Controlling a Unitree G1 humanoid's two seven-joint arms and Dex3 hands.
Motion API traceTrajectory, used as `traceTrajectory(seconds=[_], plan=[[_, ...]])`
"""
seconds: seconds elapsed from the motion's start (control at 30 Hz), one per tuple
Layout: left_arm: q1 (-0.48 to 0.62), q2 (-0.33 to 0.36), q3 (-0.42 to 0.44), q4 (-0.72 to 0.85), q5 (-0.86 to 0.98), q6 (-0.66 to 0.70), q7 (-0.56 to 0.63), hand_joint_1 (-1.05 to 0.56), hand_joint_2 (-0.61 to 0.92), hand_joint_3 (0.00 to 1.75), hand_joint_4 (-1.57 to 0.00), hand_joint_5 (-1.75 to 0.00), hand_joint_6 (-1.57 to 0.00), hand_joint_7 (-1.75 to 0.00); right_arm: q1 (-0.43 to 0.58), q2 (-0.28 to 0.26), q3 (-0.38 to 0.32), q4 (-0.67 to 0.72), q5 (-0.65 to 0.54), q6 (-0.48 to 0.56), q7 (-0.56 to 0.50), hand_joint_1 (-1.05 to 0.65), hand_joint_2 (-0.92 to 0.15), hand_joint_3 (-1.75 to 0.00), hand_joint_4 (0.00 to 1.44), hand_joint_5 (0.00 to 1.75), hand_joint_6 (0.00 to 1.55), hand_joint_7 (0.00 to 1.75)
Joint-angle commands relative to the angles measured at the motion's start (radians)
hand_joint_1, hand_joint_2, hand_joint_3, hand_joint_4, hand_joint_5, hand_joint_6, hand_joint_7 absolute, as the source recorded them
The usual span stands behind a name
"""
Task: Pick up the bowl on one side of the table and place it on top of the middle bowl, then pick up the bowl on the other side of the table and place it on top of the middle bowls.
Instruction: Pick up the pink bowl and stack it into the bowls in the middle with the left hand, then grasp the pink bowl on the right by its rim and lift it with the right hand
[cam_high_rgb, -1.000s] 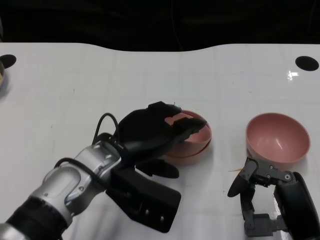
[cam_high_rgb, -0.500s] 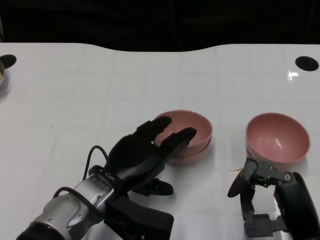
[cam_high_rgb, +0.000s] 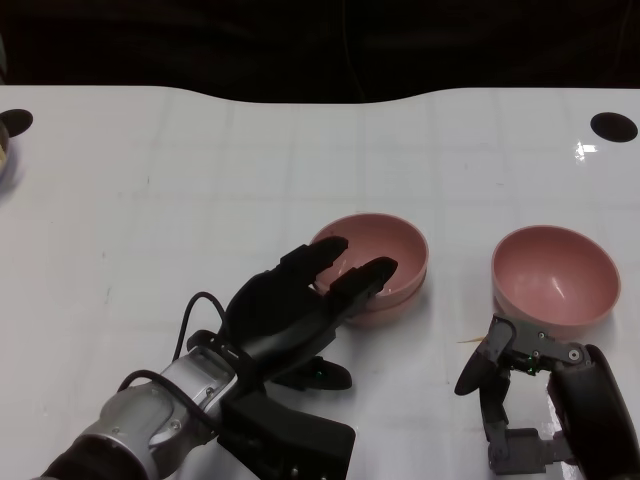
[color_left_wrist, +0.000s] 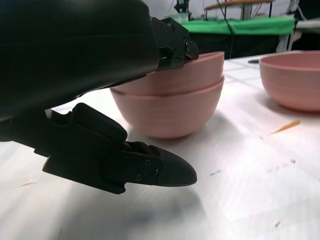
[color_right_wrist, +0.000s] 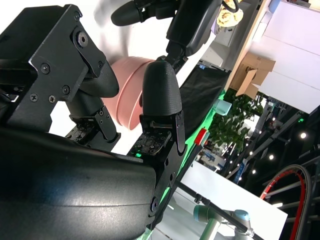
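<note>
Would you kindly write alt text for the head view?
Two pink bowls sit nested mid-table, the open left hand just beside them. A third pink bowl stands to the right, near the right hand.

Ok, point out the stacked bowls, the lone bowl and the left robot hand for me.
stacked bowls (cam_high_rgb: 400, 262), head view, inner wall of the top bowl.
lone bowl (cam_high_rgb: 555, 275), head view, inside, near the bottom.
left robot hand (cam_high_rgb: 285, 305), head view, back of the hand.

A white table (cam_high_rgb: 200, 170) runs back to darkness; green cloth (color_left_wrist: 240, 25), a cardboard box (color_right_wrist: 255, 75) and plants (color_right_wrist: 227, 125) stand beyond.
</note>
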Motion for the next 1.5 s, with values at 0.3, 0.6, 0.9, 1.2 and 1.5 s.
traceTrajectory(seconds=[0.3,0.6,0.9,1.2,1.5], plan=[[0.010,0.047,0.057,-0.079,-0.034,-0.030,0.056,-0.65,0.92,0.25,0.00,0.00,0.00,0.00,-0.003,-0.006,-0.005,-0.002,0.004,-0.013,-0.008,0.14,-0.19,-1.66,0.92,1.74,0.84,1.40],[0.085,0.129,0.143,-0.217,-0.107,-0.118,0.071,-0.58,0.92,0.20,-0.09,-0.06,-0.12,-0.07,-0.001,-0.005,-0.004,-0.006,0.001,-0.007,-0.009,0.14,-0.17,-1.69,0.92,1.75,0.85,1.39],[0.198,0.196,0.260,-0.274,-0.184,-0.305,0.163,-0.46,0.92,0.08,-0.15,-0.99,-0.43,-0.19,0.004,-0.004,-0.003,-0.012,0.005,-0.005,-0.006,0.12,-0.18,-1.69,0.92,1.75,0.84,1.39],[0.328,0.229,0.367,-0.306,-0.345,-0.472,0.100,-0.20,0.91,0.13,-0.56,-1.09,-0.74,-0.46,0.002,-0.005,0.000,-0.004,0.023,-0.021,0.003,0.12,-0.19,-1.67,0.92,1.75,0.84,1.39],[0.476,0.159,0.450,-0.357,-0.700,-0.523,-0.103,0.12,0.36,1.36,-0.80,-1.25,-0.99,-0.63,0.003,-0.008,-0.003,-0.008,0.021,-0.017,0.005,0.11,-0.19,-1.67,0.92,1.75,0.85,1.39]])
